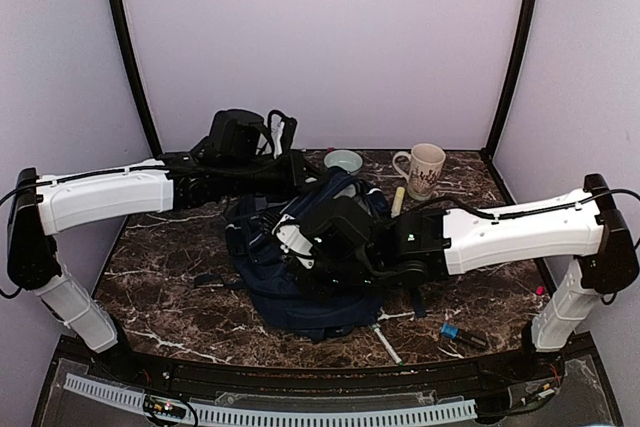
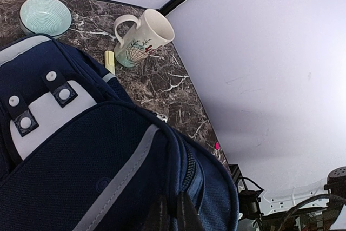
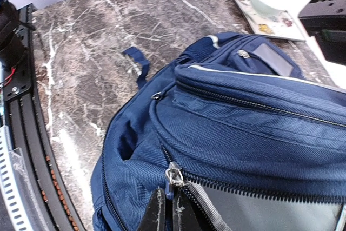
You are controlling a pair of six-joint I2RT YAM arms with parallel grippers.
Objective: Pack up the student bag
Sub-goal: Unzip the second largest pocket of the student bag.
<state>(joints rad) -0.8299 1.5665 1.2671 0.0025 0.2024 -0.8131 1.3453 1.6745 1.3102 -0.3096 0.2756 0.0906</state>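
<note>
The student bag (image 1: 330, 297), navy with pale stripes, lies in the middle of the marble table. In the left wrist view its white patch (image 2: 48, 113) shows beside a zipped pocket. My left gripper (image 2: 172, 216) is shut on a fold of the bag's fabric next to that zipper, at the bag's far end (image 1: 318, 182). My right gripper (image 3: 168, 209) is shut on the blue tab of the zipper pull (image 3: 174, 178) of the main compartment. Behind the pull the zipper stands apart and grey lining (image 3: 270, 212) shows. In the top view the right gripper (image 1: 295, 247) sits over the bag's middle.
A teal bowl (image 1: 343, 160), a patterned mug (image 1: 425, 169) and a yellow marker (image 1: 397, 201) stand behind the bag. A white pen (image 1: 385, 342) and a blue-handled tool (image 1: 458, 333) lie near the front right. A cable rail (image 3: 21, 150) runs along the table's near edge.
</note>
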